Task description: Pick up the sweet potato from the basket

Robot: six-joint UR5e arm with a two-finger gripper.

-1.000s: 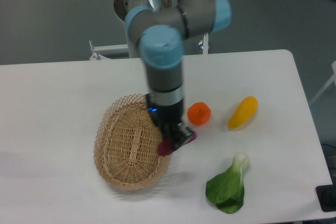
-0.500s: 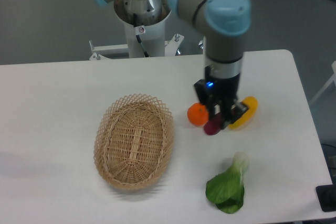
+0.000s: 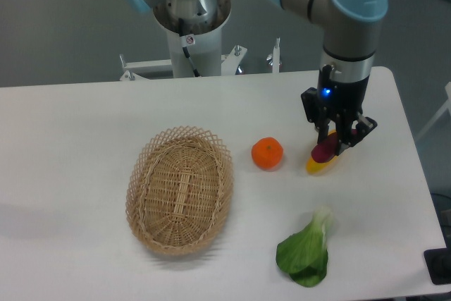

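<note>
The magenta sweet potato (image 3: 325, 150) hangs in the air at the right of the table, with my gripper (image 3: 334, 144) shut on it. It is held directly over the yellow oblong vegetable (image 3: 318, 166), which it partly hides. The oval wicker basket (image 3: 180, 189) lies empty at centre-left, well away from the gripper.
A round orange fruit (image 3: 267, 154) sits between the basket and the gripper. A green leafy vegetable (image 3: 307, 250) lies near the front right. The robot's base column (image 3: 190, 29) stands behind the table's far edge.
The gripper has carried the sweet potato from the basket's right rim rightward, past the orange fruit, to above the yellow vegetable. The basket and other foods have not moved.
</note>
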